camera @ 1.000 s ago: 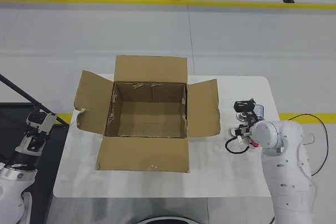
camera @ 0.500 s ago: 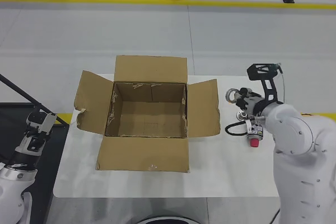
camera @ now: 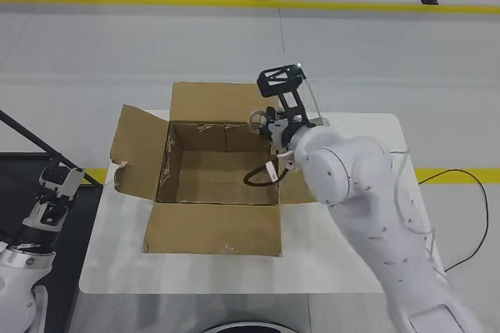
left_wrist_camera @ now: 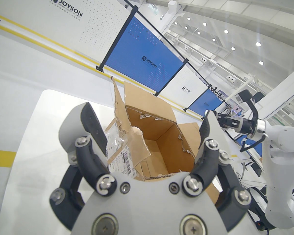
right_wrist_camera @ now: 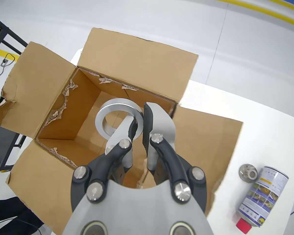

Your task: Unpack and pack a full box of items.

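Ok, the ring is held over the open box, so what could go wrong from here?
The right gripper pinches the ring only at its rim, so it might slip or swing and drop hard. It hangs near the back right corner of the box, where it could catch the wall or a flap on the way down.

The right arm (camera: 350, 175) covered the box's (camera: 217, 229) right flap from above, and the right gripper (right_wrist_camera: 140, 121) hid part of the metal ring (right_wrist_camera: 118, 103).
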### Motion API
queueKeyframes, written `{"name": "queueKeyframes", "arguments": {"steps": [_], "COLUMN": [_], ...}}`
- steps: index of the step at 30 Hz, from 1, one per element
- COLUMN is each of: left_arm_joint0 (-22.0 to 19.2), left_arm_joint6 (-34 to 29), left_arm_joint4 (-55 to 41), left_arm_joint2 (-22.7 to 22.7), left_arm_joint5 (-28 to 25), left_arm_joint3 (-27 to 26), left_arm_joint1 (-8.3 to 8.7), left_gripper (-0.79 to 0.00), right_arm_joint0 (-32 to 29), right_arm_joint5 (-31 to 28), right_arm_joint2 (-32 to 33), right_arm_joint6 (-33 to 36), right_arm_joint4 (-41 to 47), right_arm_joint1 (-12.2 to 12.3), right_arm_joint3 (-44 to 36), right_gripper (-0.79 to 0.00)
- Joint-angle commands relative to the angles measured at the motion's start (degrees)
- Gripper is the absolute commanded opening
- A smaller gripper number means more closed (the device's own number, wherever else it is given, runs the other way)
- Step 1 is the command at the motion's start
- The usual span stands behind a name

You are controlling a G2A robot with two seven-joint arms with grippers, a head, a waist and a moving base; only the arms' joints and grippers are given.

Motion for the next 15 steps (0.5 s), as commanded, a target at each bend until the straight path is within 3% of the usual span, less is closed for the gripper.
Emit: {"name": "queueKeyframes", "arguments": {"steps": [1, 8, 15], "left_arm_joint0": [0.0, 0.0, 0.0], "left_arm_joint6": [0.0, 0.0, 0.0], "left_arm_joint4": [0.0, 0.0, 0.0], "left_arm_joint2": [0.0, 0.0, 0.0], "left_arm_joint5": [0.0, 0.0, 0.0], "left_arm_joint3": [0.0, 0.0, 0.0], "left_arm_joint1": [0.00, 0.00, 0.00], "left_gripper": [0.000, 0.000, 0.000], "right_arm_joint0": [3.8, 12.6, 15.4], "right_arm_joint5": [1.9, 3.8, 3.0], "right_arm_joint2": [-4.4, -14.8, -22.0], "right_arm_joint6": [-1.2, -5.2, -11.4], "right_arm_joint4": [1.5, 9.6, 17.2], "right_arm_joint1": [-1.5, -7.5, -13.9], "right_arm_joint3": [5.4, 23.8, 40.5], "right_gripper": [-0.785, -0.785, -0.785]}}
